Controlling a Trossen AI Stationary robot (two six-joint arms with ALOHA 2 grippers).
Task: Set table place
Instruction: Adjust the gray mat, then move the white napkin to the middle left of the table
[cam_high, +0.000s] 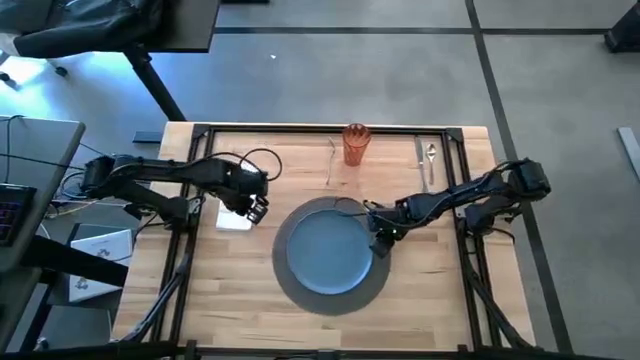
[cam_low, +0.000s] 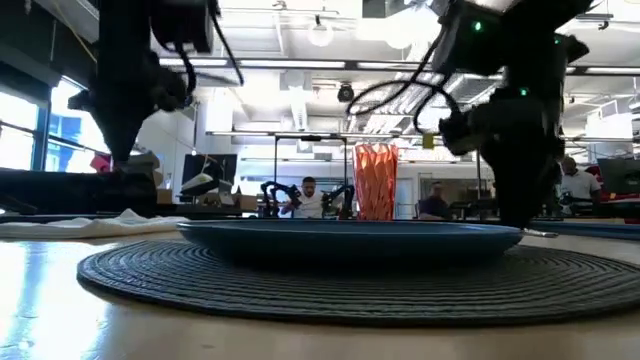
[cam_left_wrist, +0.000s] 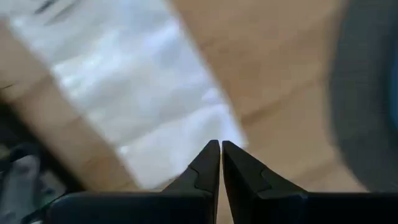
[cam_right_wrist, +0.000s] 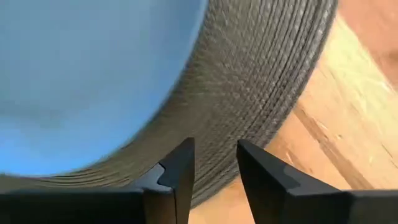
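Dark left pincer (cam_high: 256, 208): tips pressed together with nothing between them, hovering at the napkin's edge nearest the mat, on the left side of the table.
Napkin (cam_high: 234, 217): white paper, lying flat on the wood just beside the grey placemat; thin, soft and very light by the look of it, likely to crumple or slide if pushed; best pinched at a free edge or corner, I judge.
Right pincer (cam_high: 381, 238): fingers a little apart, gripping nothing, low over the mat's right rim where the plate ends.
Plate (cam_high: 328, 250): blue, round, sitting in the middle of the placemat; probably stiff and smooth, so slippery at the rim.
Placemat (cam_high: 283, 275): grey, woven in rings, flat on the table (cam_high: 440, 300) near its centre.
Tumbler (cam_high: 355, 144): orange, see-through, upright at the far edge; light and easy to tip, I would guess.
Fork (cam_high: 329, 160): silver, lying left of the tumbler.
Spoon (cam_high: 430, 160): silver, lying well right of it.
Progress: mat and plate appear placed; napkin, cutlery and tumbler not yet set around them.
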